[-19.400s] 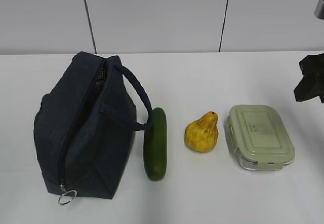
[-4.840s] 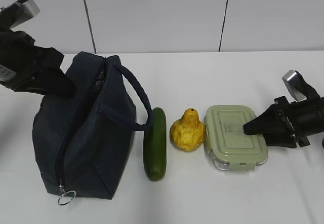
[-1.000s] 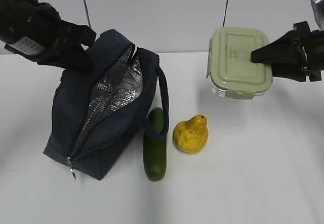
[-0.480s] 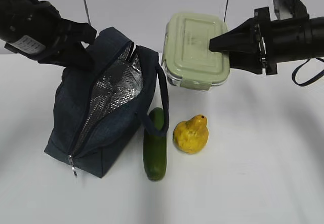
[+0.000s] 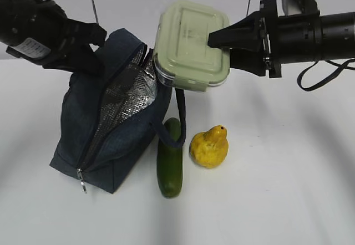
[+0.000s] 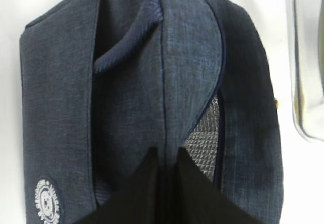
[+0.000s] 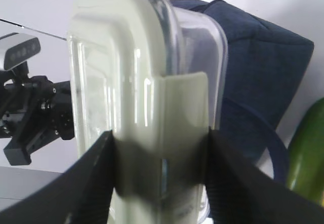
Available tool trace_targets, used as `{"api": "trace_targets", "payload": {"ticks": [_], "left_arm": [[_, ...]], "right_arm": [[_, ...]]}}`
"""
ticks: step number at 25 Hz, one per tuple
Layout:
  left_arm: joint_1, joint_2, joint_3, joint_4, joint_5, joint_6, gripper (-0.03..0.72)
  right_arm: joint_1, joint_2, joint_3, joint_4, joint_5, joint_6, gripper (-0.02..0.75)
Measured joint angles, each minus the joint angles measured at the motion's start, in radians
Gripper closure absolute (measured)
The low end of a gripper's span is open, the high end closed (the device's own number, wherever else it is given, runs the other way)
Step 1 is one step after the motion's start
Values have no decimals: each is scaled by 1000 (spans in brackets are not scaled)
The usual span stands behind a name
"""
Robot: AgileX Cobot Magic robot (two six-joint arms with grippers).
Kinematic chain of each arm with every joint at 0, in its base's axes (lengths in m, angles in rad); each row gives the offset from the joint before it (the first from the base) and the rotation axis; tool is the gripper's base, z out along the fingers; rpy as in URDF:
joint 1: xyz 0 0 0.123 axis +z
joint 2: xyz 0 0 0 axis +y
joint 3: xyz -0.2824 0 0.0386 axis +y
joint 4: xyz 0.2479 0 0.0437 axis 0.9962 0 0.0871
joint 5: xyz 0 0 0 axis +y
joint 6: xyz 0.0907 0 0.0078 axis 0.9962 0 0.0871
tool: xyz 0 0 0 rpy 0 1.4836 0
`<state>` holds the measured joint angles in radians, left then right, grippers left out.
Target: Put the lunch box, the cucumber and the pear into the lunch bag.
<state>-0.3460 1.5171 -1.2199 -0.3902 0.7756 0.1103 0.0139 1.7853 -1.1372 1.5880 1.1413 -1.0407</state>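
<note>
Nearest the camera on the white table (image 5: pixel 277 189), a dark green cucumber (image 5: pixel 170 164) lies lengthwise, its far end under the loop handle (image 5: pixel 178 117) of the lunch bag, with a bumpy yellow pear (image 5: pixel 209 147) just beside it on the right, neck pointing away. Left of the cucumber sits the navy lunch bag (image 5: pixel 108 126), its zipper drawn back so the mouth gapes and the silver lining (image 5: pixel 126 95) shows; the metal ring pull (image 5: pixel 82 182) hangs at the near corner. Behind and above the fruit, the lunch box (image 5: pixel 190 44) hangs in the air, tilted so its pale green lid faces the camera, its left end over the far right part of the bag's opening and overlapping its rim in the exterior view. The right gripper (image 5: pixel 222 39) clamps the box across its short end, one finger on the lid and the other on the clear base, as the right wrist view confirms (image 7: pixel 159 183). At the far left, the left gripper (image 5: pixel 91 48) pinches the far edge of the bag's opening; the left wrist view shows its two black fingers (image 6: pixel 139 188) pressed close together on a fold of navy fabric beside the lining, with the white round logo (image 6: pixel 47 203) lower left.
</note>
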Motion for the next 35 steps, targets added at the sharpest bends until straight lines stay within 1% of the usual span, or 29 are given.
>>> {"api": "trace_targets", "payload": {"ticks": [3,8,13,22,30,35], "left_arm": [[0,0,0,-22,-6,0,687],[0,1,0,-29,-12,0,687],[0,23,0,-38,-12,0,687],[0,41,0,-58,-19,0,687],[0,41,0,-58,-37,-1,687],[0,41,0,-58,-52,-2,687]], "right_arm": [[23,0,0,25,-1,-8,355],[83,0,0,33,-6,-28,355],[134,0,0,33,-67,-46,355],[153,0,0,9,-190,-52,355],[156,26,0,7,-210,-52,355],[190,59,0,9,-239,-52,355]]}}
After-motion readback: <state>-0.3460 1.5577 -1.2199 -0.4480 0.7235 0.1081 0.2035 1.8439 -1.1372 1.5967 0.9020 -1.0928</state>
